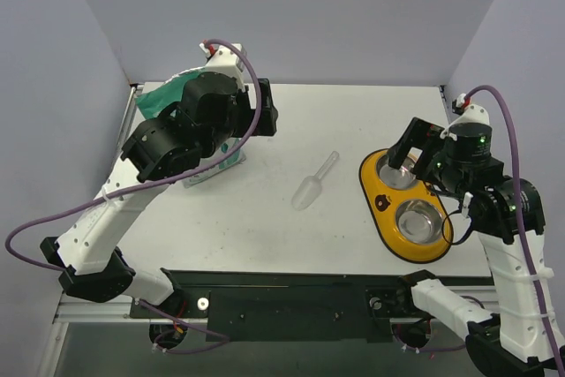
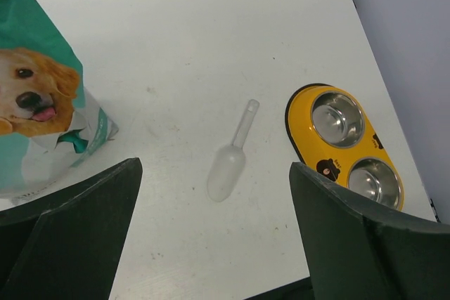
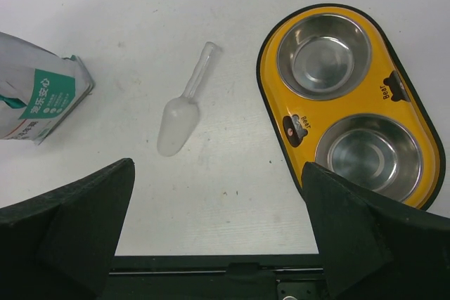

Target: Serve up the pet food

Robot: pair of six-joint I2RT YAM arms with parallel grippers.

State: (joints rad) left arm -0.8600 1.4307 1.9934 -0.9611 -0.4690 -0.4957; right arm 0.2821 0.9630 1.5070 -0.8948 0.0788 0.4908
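**On the white table [image 1: 353, 112]: both pincers apart, nothing gripped**

Left gripper [image 2: 214, 165] hangs at the table's left side by the teal dog-picture bag [image 2: 35, 103], fingers spread wide. Right gripper [image 3: 218, 165] hangs above the yellow two-bowl feeder [image 1: 371, 184], fingers likewise spread. Clear plastic scoop [image 1: 313, 184] lies flat between bag and feeder, touching neither. Pet food: not visible in any view.
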